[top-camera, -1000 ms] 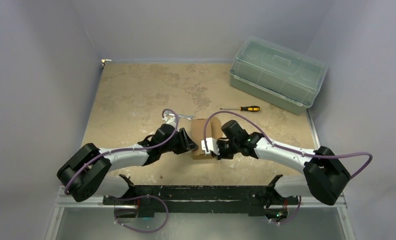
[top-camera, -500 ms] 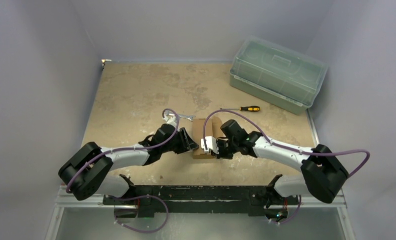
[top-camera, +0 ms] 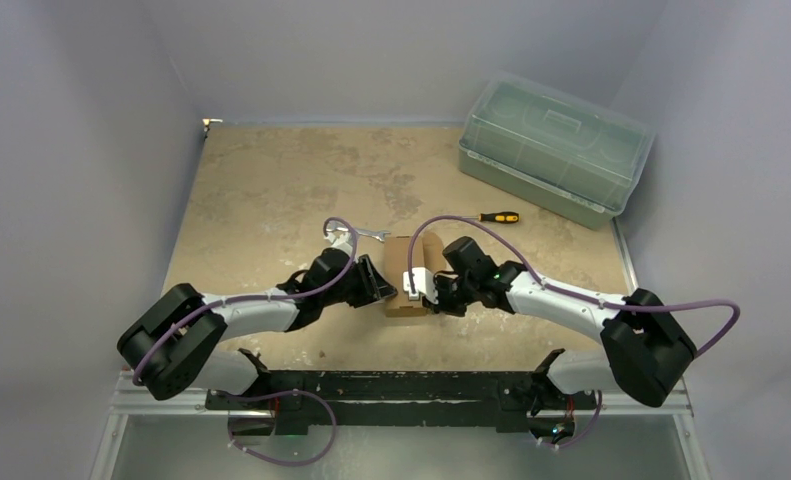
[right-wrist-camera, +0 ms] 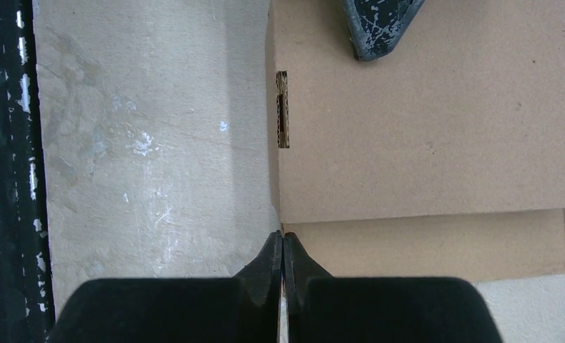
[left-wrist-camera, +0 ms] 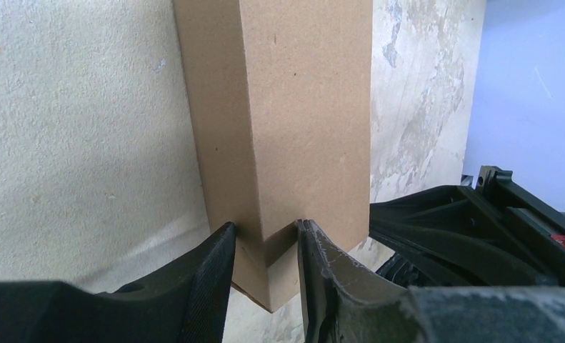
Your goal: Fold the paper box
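The brown cardboard paper box [top-camera: 412, 262] lies flat between my two arms, its long side running away from me. My left gripper [top-camera: 382, 286] grips its near left corner; in the left wrist view [left-wrist-camera: 265, 259] the fingers pinch the box's side wall [left-wrist-camera: 301, 107]. My right gripper [top-camera: 420, 293] is shut and empty. Its tips [right-wrist-camera: 283, 241] touch the near right edge of the box [right-wrist-camera: 422, 121], where a lower flap [right-wrist-camera: 436, 246] sticks out. A left fingertip [right-wrist-camera: 378, 28] rests on the box top.
A green-tinted lidded plastic bin [top-camera: 556, 148] stands at the back right. A yellow-handled screwdriver [top-camera: 493, 217] lies behind the box, and a small metal tool [top-camera: 368, 233] lies left of it. The black rail [top-camera: 391, 390] runs along the near edge.
My right gripper has shifted slightly forward along the box's right side. The left arm and the box have hardly moved.
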### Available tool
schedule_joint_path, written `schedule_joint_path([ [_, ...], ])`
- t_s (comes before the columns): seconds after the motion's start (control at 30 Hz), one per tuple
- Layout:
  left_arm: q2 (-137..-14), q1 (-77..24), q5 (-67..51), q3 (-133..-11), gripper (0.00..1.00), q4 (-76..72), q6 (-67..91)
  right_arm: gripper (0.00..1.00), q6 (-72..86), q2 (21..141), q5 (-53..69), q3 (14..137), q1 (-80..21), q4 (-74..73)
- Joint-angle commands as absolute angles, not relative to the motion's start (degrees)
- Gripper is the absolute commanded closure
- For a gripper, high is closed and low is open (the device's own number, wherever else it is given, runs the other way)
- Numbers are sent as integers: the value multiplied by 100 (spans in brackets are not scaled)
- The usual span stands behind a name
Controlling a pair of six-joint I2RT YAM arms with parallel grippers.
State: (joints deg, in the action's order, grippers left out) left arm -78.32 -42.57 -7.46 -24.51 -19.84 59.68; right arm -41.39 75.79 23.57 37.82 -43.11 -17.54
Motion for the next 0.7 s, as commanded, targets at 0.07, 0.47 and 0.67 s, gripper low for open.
schedule_joint_path([
  [0.07, -7925, -4275, -661, -2292, 64, -2202, 6196, 100, -3859, 7505, 2520, 3890, -4272, -1478],
  [0.47, -8004, -4279, -677, -2216, 65, -2461, 6372, 100, -3556, 7406, 2715, 3972, -4267, -1310],
  [0.67, -8070, -4279, -668, -2217, 65, -2534, 6390, 100, -3426, 7520, 2798, 4090, -4269, -1399],
])
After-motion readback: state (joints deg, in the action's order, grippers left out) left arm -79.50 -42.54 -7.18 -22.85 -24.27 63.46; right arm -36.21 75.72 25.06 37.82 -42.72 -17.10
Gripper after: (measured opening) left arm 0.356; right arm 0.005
